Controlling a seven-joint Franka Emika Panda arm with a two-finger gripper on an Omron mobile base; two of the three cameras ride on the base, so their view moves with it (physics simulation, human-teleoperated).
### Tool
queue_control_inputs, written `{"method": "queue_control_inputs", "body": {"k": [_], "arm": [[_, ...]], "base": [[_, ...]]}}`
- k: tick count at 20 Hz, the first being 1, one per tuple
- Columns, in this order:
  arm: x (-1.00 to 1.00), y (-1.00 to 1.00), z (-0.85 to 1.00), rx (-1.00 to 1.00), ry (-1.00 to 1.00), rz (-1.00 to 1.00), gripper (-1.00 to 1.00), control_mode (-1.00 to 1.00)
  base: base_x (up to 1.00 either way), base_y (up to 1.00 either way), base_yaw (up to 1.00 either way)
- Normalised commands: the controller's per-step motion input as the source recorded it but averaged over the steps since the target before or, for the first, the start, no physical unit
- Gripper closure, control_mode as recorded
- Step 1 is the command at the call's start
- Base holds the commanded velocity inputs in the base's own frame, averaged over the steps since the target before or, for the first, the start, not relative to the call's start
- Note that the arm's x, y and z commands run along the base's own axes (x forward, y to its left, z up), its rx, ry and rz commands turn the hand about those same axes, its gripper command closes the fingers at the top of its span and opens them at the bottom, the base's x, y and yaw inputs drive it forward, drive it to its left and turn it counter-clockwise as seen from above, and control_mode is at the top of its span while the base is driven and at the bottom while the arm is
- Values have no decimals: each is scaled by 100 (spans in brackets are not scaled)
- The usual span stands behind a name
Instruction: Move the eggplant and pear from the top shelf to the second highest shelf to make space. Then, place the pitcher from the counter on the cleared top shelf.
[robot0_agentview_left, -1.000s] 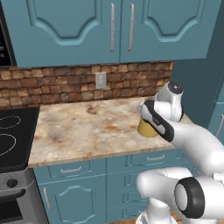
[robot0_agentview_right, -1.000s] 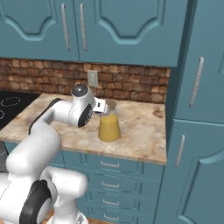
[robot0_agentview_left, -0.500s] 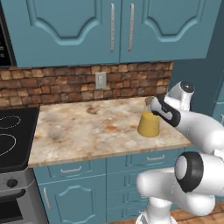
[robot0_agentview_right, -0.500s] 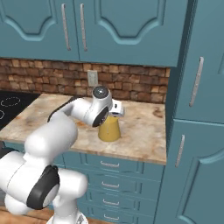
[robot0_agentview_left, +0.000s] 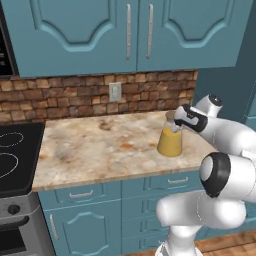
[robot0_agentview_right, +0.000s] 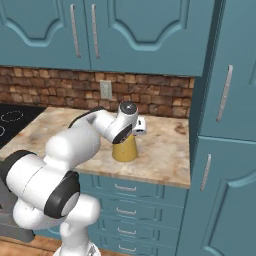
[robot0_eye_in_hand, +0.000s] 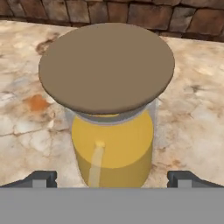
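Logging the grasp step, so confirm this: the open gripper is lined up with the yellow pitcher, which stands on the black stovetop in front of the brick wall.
Not quite. The pitcher stands on the marbled stone counter, not on the stovetop, which lies well off to one side in the left base view. The rest holds: the gripper is open, its fingertips either side of the pitcher, with the brick wall behind.

Left base view is looking forward and down from behind the arm's left — the arm is rising at lower right. Right base view is facing the same counter (robot0_agentview_right: 165, 150) stretch and pitcher (robot0_agentview_left: 170, 141) from the right. Hand view is sitting close above the pitcher — brick wall (robot0_eye_in_hand: 131, 11) filling the top edge.
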Motion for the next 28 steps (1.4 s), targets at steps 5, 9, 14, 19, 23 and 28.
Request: {"method": "queue_control_inputs", "body": {"k": [5,9,14,19,23,28], "arm": [[31,0,-29,0,6,15,-100,-100],[41,0,-26,0,5,13,-100,-100],[41,0,-24,0,2,9,-100,-100],[16,2,-37,-2,0,3,100,-100],[1,9,-36,-2,-4,0,100,-100],[2,12,-32,0,-15,0,100,-100]], "base": [[0,0,0],[0,0,0],[0,0,0],[0,0,0],[0,0,0],[0,0,0]]}}
